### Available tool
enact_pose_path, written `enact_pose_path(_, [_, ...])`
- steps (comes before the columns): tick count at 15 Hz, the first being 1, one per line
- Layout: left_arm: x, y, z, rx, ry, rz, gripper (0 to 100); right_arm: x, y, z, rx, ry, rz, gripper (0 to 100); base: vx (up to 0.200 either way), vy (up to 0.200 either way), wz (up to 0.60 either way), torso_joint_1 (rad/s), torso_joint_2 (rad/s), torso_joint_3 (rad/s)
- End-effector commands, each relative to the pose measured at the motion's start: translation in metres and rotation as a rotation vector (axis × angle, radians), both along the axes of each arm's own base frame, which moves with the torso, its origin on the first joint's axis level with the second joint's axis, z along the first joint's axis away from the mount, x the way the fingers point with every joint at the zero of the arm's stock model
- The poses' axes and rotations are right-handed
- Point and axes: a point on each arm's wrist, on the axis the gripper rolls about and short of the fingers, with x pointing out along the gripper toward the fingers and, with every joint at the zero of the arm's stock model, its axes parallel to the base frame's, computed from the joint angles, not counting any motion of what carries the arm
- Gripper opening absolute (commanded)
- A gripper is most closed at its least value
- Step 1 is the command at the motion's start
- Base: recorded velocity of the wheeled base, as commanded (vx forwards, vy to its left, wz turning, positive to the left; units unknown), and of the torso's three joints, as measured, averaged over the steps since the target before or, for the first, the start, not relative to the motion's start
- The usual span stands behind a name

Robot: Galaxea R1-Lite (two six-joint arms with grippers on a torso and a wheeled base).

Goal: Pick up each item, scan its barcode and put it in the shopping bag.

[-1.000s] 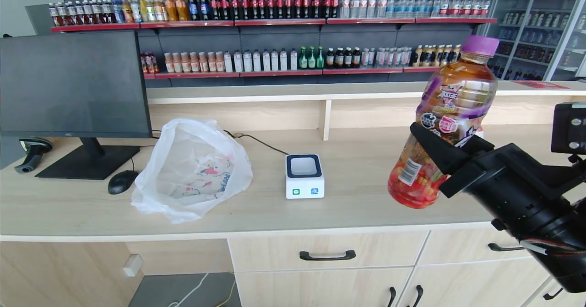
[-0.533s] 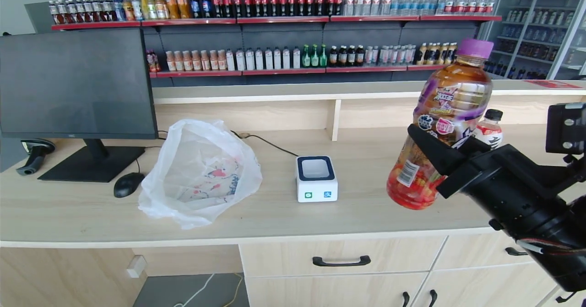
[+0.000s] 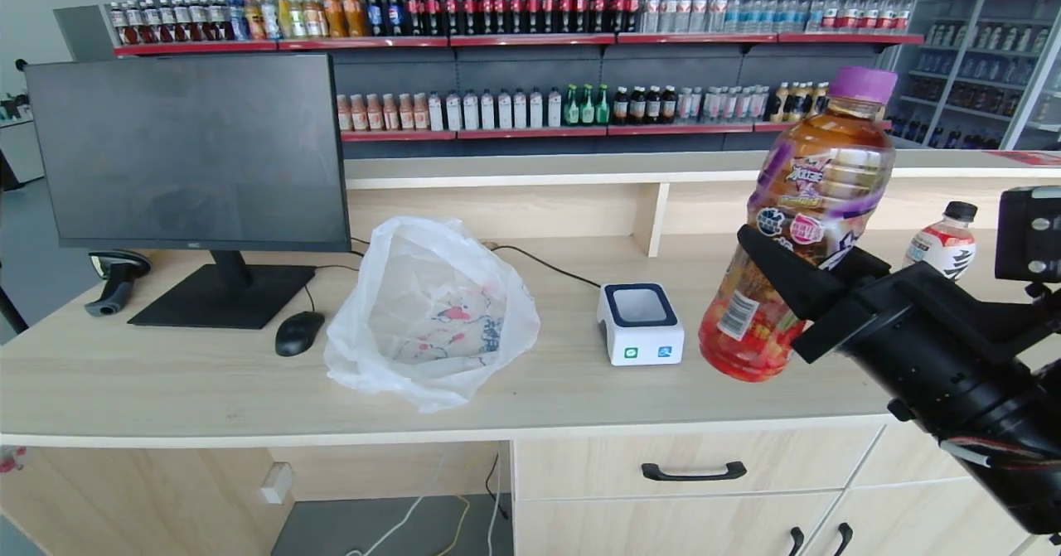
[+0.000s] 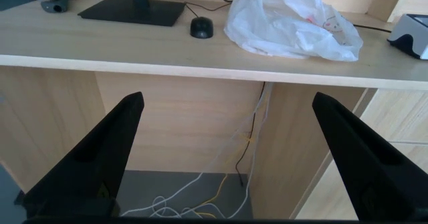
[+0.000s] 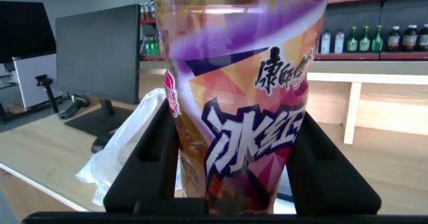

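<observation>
Head: high, angled down over counter (image 3: 207, 390), mid range. Left wrist: low, facing counter edge beyond left pincer (image 4: 227, 103). Right wrist: tight behind right pincer (image 5: 237, 150). All share shopping bag (image 3: 431, 316).

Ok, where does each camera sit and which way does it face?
Head view: on the head, facing forward and down over the counter; the right gripper holds the bottle at the right.
Left wrist view: on the left wrist, low before the counter's front, facing its edge and the gap beneath; the open left gripper frames it.
Right wrist view: on the right wrist, facing past the bottle toward the monitor; its fingers flank the bottle.
Shared: all three show the shopping bag.
</observation>
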Motion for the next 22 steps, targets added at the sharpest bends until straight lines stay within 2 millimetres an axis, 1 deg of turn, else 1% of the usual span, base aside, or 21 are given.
enact_pose_path(1, [0.000, 0.000, 0.000, 0.000, -0.001, 0.001, 100, 0.002, 0.001, 0.000, 0.002, 0.000, -0.003, 0, 0.000, 0.000, 0.00, 0.000, 0.00, 0.000])
enact_pose_path(3, [0.000, 0.000, 0.000, 0.001, -0.001, 0.001, 100, 0.008, 0.000, 0.001, 0.001, -0.004, -0.016, 0, 0.000, 0.000, 0.00, 0.000, 0.00, 0.000])
enact_pose_path(6, [0.000, 0.000, 0.000, 0.000, -0.001, 0.002, 100, 0.026, 0.000, 0.000, -0.011, -0.010, -0.040, 0, 0.000, 0.000, 0.00, 0.000, 0.00, 0.000])
enact_pose_path(9, [0.000, 0.000, 0.000, 0.000, -0.001, 0.002, 100, 0.058, 0.018, -0.004, -0.070, -0.043, -0.004, 0, 0.000, 0.000, 0.00, 0.000, 0.00, 0.000])
enact_pose_path(10, [0.000, 0.000, 0.000, 0.000, -0.001, 0.002, 100, 0.062, 0.020, -0.006, -0.085, -0.048, 0.005, 0, 0.000, 0.000, 0.00, 0.000, 0.00, 0.000])
enact_pose_path(11, [0.000, 0.000, 0.000, 0.000, -0.001, 0.002, 100, 0.079, 0.028, -0.013, -0.130, -0.063, 0.038, 0, 0.000, 0.000, 0.00, 0.000, 0.00, 0.000])
enact_pose_path(12, [0.000, 0.000, 0.000, 0.000, -0.001, 0.001, 100, 0.084, 0.031, -0.014, -0.139, -0.071, 0.048, 0, 0.000, 0.000, 0.00, 0.000, 0.00, 0.000])
enact_pose_path(13, [0.000, 0.000, 0.000, 0.000, -0.001, 0.002, 100, 0.100, 0.037, -0.019, -0.182, -0.105, 0.072, 0, 0.000, 0.000, 0.00, 0.000, 0.00, 0.000])
enact_pose_path(14, [0.000, 0.000, 0.000, 0.000, -0.001, 0.002, 100, 0.108, 0.041, -0.021, -0.225, -0.139, 0.104, 0, 0.000, 0.000, 0.00, 0.000, 0.00, 0.000])
enact_pose_path(20, [0.000, 0.000, 0.000, 0.000, -0.001, 0.002, 100, 0.143, 0.064, -0.041, -0.348, -0.248, 0.203, 0, 0.000, 0.000, 0.00, 0.000, 0.00, 0.000])
enact_pose_path(22, [0.000, 0.000, 0.000, 0.000, -0.001, 0.001, 100, 0.144, 0.066, -0.043, -0.373, -0.268, 0.216, 0, 0.000, 0.000, 0.00, 0.000, 0.00, 0.000])
